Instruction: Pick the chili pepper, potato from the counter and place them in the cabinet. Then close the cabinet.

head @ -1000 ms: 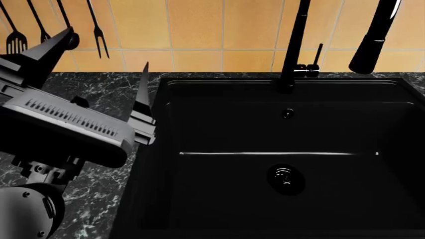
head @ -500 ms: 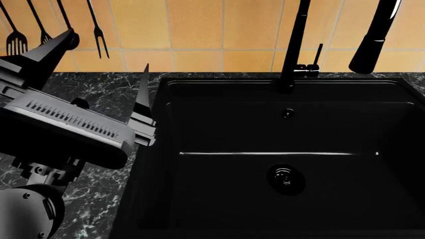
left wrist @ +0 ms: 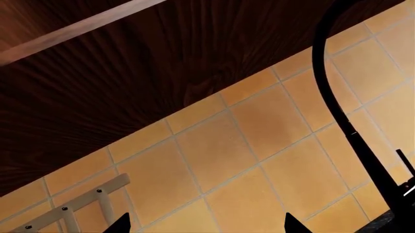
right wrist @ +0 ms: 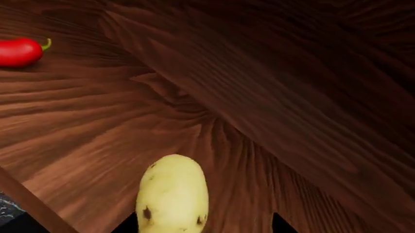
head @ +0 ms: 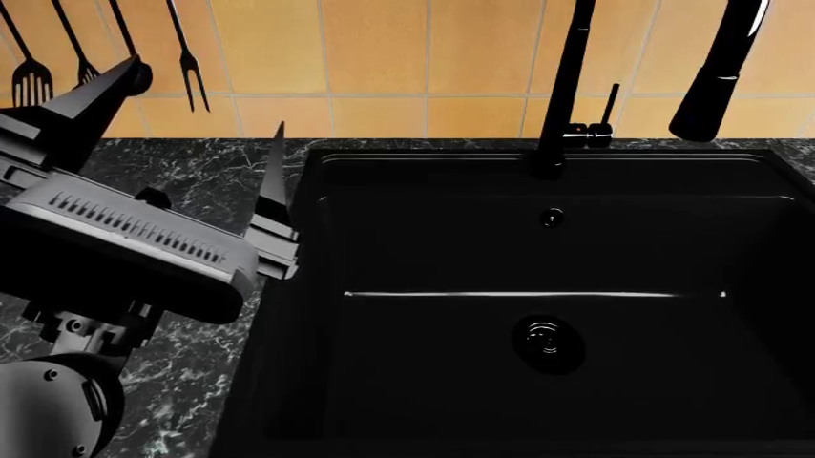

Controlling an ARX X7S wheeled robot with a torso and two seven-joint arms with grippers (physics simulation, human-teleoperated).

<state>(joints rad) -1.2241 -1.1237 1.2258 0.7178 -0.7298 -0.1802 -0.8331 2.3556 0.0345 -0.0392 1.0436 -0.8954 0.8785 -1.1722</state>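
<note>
Head cam looks down over sink (head: 548,305); left wrist cam faces up past same faucet (left wrist: 350,131); right wrist cam close inside cabinet (right wrist: 259,97).

Orange tiled wall (head: 382,57) (hanging utensils (head: 76,48)) — black sink (head: 548,305), faucet (head: 560,86).

The cabinet (right wrist: 272,97) was dark grained wood; the pepper (right wrist: 19,52) glossy, the potato (right wrist: 172,194) matt and speckled. The worktop (head: 191,181) looked like veined marble, the sink (head: 535,286) glossy black.
</note>
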